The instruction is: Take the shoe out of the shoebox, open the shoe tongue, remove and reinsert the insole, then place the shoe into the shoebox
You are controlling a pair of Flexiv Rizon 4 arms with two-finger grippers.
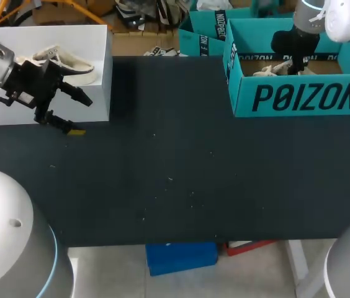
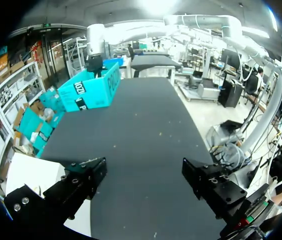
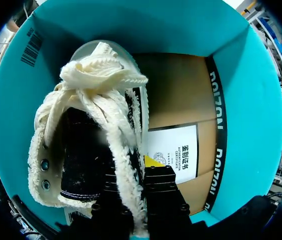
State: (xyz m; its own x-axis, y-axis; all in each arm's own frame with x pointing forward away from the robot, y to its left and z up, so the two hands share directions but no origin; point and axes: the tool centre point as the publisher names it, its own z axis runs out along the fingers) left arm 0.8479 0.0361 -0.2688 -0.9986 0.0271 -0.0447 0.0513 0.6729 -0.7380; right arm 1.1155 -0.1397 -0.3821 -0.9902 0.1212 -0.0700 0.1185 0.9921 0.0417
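The teal shoebox [image 1: 299,93] [image 2: 88,90] stands open at the table's back right, also seen far ahead of the left gripper. Inside it lies a cream shoe [image 3: 88,125] with fuzzy trim, cream laces and a dark inside; a bit of it shows in the head view [image 1: 273,68]. My right gripper [image 3: 140,192] reaches down into the box and is shut on the shoe's fuzzy side edge [image 3: 126,185]. In the head view this gripper [image 1: 294,62] is mostly in view above the box wall. My left gripper [image 1: 74,115] hangs open at the far left with nothing between its fingers [image 2: 83,180].
A white box [image 1: 97,93] stands at the back left, right behind the left gripper, with another pale shoe [image 1: 63,62] inside. A white card [image 3: 177,150] lies on the shoebox's cardboard floor. A second teal box [image 1: 203,34] sits behind the shoebox. The dark tabletop [image 1: 175,174] spreads between the arms.
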